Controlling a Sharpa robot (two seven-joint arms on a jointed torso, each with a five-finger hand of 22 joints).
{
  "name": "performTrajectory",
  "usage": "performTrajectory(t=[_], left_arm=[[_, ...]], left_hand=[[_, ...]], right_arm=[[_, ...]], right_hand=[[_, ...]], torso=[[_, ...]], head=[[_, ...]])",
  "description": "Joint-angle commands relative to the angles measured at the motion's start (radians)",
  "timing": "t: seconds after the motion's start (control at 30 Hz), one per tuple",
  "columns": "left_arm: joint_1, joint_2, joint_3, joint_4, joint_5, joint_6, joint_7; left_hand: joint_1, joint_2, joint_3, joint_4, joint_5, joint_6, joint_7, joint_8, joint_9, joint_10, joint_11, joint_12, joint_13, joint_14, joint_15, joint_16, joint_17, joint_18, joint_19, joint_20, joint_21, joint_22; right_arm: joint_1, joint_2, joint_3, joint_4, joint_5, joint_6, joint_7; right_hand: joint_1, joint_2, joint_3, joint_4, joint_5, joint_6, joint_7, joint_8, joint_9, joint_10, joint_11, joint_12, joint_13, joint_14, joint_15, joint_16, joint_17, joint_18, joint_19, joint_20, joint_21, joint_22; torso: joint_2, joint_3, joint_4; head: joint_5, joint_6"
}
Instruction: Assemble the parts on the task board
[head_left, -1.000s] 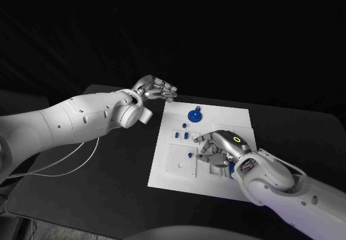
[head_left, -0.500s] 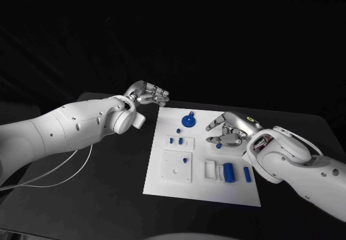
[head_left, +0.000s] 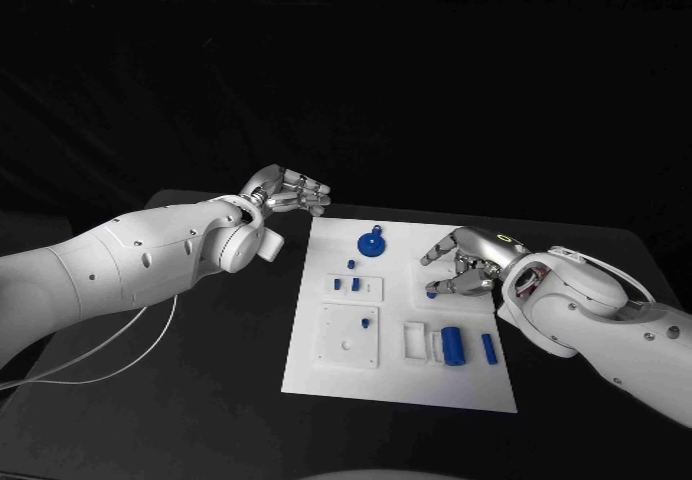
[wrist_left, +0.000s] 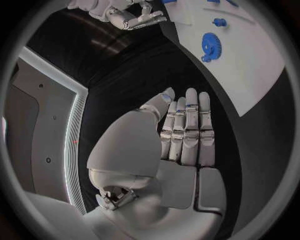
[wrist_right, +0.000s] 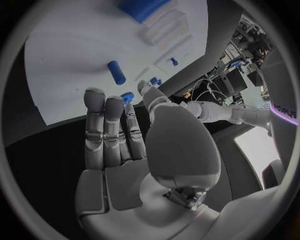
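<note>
Change: right hand (head_left: 464, 268) moved off the lower board slots since a second ago, now over the board's right edge; large blue cylinder (head_left: 454, 345) uncovered.
Head view, board: white task board (head_left: 329, 372) mid-table on black table (head_left: 216, 400).
Head view, parts: blue gear (head_left: 371, 244) near far edge; small pegs (head_left: 349, 283) mid-left; blue pin (head_left: 489, 348) just beside the cylinder.
Head view, left hand (head_left: 289, 190): off the board's far-left corner, fingers loosely curled, grasping nothing.
Head view, right hand: small blue part (head_left: 434, 293) at fingertips; touching or pinched, cannot tell.
Left wrist view: left hand (wrist_left: 181, 135) flat, fingers together, empty; gear (wrist_left: 210, 46) on board (wrist_left: 250, 75).
Right wrist view: right hand (wrist_right: 125, 145) fingers extended, blue part (wrist_right: 127, 97) at tips; grasp unclear.
Writing: "sharpa" on the robot.
</note>
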Motion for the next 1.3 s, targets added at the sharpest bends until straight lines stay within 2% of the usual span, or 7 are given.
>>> performTrajectory(t=[0.03, 0.17, 0.27, 0.43, 0.73, 1.1, 1.3], left_arm=[[0.0, 0.002, 0.001, 0.002, 0.01, 0.001, 0.016], [0.0, 0.002, 0.001, 0.001, 0.01, 0.0, 0.014], [0.0, 0.002, 0.001, 0.001, 0.01, 0.0, 0.014], [0.0, 0.001, 0.001, 0.001, 0.01, -0.005, 0.01], [-0.001, 0.001, 0.001, 0.001, 0.01, -0.008, 0.008], [-0.001, -0.001, 0.001, 0.001, 0.0, -0.012, 0.004], [-0.001, 0.0, 0.001, 0.001, 0.0, -0.012, 0.003]], left_hand=[[-0.003, -0.003, -0.001, -0.005, 0.001, 0.0, -0.002, -0.004, -0.001, 0.003, -0.002, -0.004, -0.001, 0.005, -0.002, 0.005, 0.001, -0.015, 0.005, 0.0, 0.001, 0.002], [-0.003, -0.003, -0.001, -0.005, 0.001, 0.0, -0.002, -0.004, -0.001, 0.003, -0.002, -0.004, -0.001, 0.005, -0.002, 0.005, 0.001, -0.015, 0.005, 0.0, 0.001, 0.002], [-0.003, -0.002, -0.001, -0.005, 0.001, 0.0, -0.002, -0.004, -0.001, 0.003, -0.002, -0.004, -0.001, 0.006, -0.002, 0.005, 0.001, -0.015, 0.006, 0.0, 0.001, 0.003], [-0.003, -0.002, -0.001, -0.005, 0.001, 0.0, -0.002, -0.004, -0.001, 0.003, -0.002, -0.004, -0.001, 0.006, -0.002, 0.005, 0.001, -0.015, 0.006, 0.0, 0.001, 0.003], [-0.003, -0.002, -0.001, -0.005, 0.001, 0.0, -0.002, -0.004, -0.001, 0.003, -0.002, -0.004, -0.001, 0.006, -0.002, 0.005, 0.001, -0.015, 0.006, 0.0, 0.001, 0.003], [-0.01, -0.001, 0.001, 0.001, 0.0, -0.004, -0.002, -0.004, -0.001, -0.001, -0.002, -0.004, -0.001, 0.006, -0.002, 0.007, 0.004, -0.014, 0.007, 0.001, -0.001, 0.006], [-0.01, -0.001, 0.001, 0.001, 0.0, -0.004, -0.002, -0.004, -0.001, -0.001, -0.002, -0.004, -0.001, 0.006, -0.002, 0.007, 0.004, -0.014, 0.007, 0.001, -0.001, 0.006]], right_arm=[[0.0, 0.007, -0.003, -0.008, -0.078, 0.043, -0.023], [-0.002, 0.016, -0.009, -0.019, -0.106, 0.027, -0.039], [-0.002, 0.021, -0.013, -0.024, -0.117, 0.02, -0.046], [-0.003, 0.026, -0.023, -0.029, -0.126, 0.015, -0.05], [-0.005, 0.028, -0.053, -0.028, -0.126, 0.031, -0.052], [-0.009, 0.024, -0.058, -0.017, -0.129, 0.005, -0.062], [-0.011, 0.022, -0.059, -0.012, -0.128, -0.013, -0.067]], right_hand=[[-0.019, 0.008, 0.016, -0.033, -0.004, -0.013, -0.002, -0.002, -0.001, 0.026, -0.004, 0.001, -0.001, -0.004, -0.005, 0.008, -0.009, 0.026, 0.038, -0.001, 0.005, 0.0], [-0.042, 0.014, 0.052, -0.079, -0.018, -0.041, -0.008, -0.002, -0.001, 0.044, -0.008, 0.001, -0.001, -0.005, -0.007, 0.011, -0.017, 0.02, 0.038, -0.005, 0.006, -0.003], [-0.05, 0.012, 0.101, -0.101, -0.068, -0.06, -0.01, -0.004, -0.002, 0.057, -0.011, 0.002, -0.001, -0.004, -0.009, 0.012, -0.019, 0.017, 0.039, -0.006, 0.014, -0.003], [-0.083, 0.023, 0.125, -0.139, -0.066, -0.061, -0.009, -0.003, -0.002, 0.092, -0.019, 0.0, -0.001, -0.003, -0.015, 0.012, -0.021, 0.009, 0.039, -0.012, 0.025, -0.01], [-0.107, 0.039, 0.163, -0.162, -0.067, -0.03, 0.006, -0.004, -0.002, 0.137, -0.03, -0.001, -0.002, -0.001, -0.023, 0.01, -0.021, 0.003, 0.039, -0.018, 0.028, -0.018], [-0.166, 0.049, 0.358, -0.166, -0.126, 0.038, 0.034, -0.003, -0.001, 0.259, -0.065, -0.007, 0.0, 0.006, -0.047, 0.004, -0.018, -0.015, 0.041, -0.04, 0.046, -0.017], [-0.171, 0.049, 0.411, -0.16, -0.138, 0.062, 0.042, -0.003, 0.0, 0.287, -0.074, -0.007, 0.001, 0.012, -0.054, 0.001, -0.014, -0.026, 0.042, -0.05, 0.067, -0.013]], torso=[[0.0, -0.0005, 0.0012], [0.001, 0.0011, 0.0027], [0.0, 0.0007, 0.0036], [0.0, -0.0008, 0.0016], [0.0, -0.0008, 0.002], [0.0, -0.0001, 0.0], [0.0, -0.0002, 0.001]], head=[[-0.002, -0.003], [-0.003, -0.004], [-0.003, -0.003], [0.0, -0.008], [0.001, -0.012], [0.001, -0.01], [-0.002, -0.01]])
